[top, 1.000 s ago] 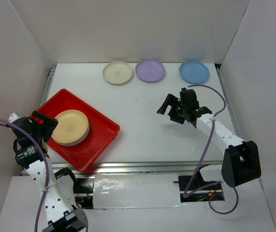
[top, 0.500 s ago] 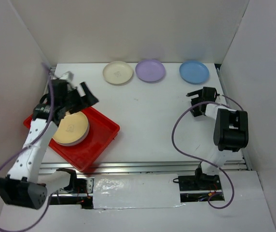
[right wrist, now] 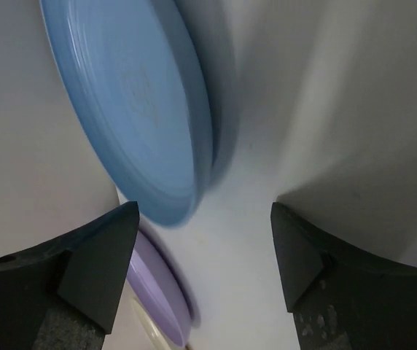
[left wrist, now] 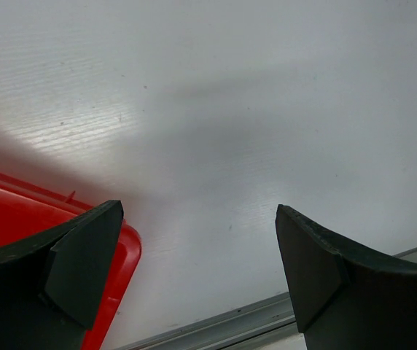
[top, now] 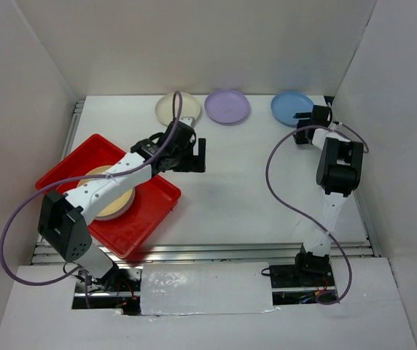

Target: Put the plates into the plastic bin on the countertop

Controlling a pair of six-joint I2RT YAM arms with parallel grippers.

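Three plates lie in a row at the far edge of the countertop (top: 238,182): cream (top: 173,109), purple (top: 227,106) and blue (top: 290,108). The red plastic bin (top: 150,211) at the left holds a stack topped by a yellow-orange plate (top: 114,197). My left gripper (top: 192,157) hangs open over bare countertop just past the bin's far right corner (left wrist: 4,219), nothing between its fingers (left wrist: 197,211). My right gripper (top: 302,125) is open at the blue plate's right edge. In the right wrist view the blue plate (right wrist: 128,109) sits just ahead of the jaws (right wrist: 203,211), with the purple plate (right wrist: 157,288) beyond.
White walls enclose the countertop on three sides, close behind the plate row and beside my right gripper. A metal rail (top: 223,250) runs along the near edge, also in the left wrist view (left wrist: 216,324). The left arm's purple cable (top: 178,102) loops over the cream plate.
My left arm has swung from the near left, over the bin, out to the countertop's middle. My right arm has reached back to the blue plate and its jaws have narrowed slightly.
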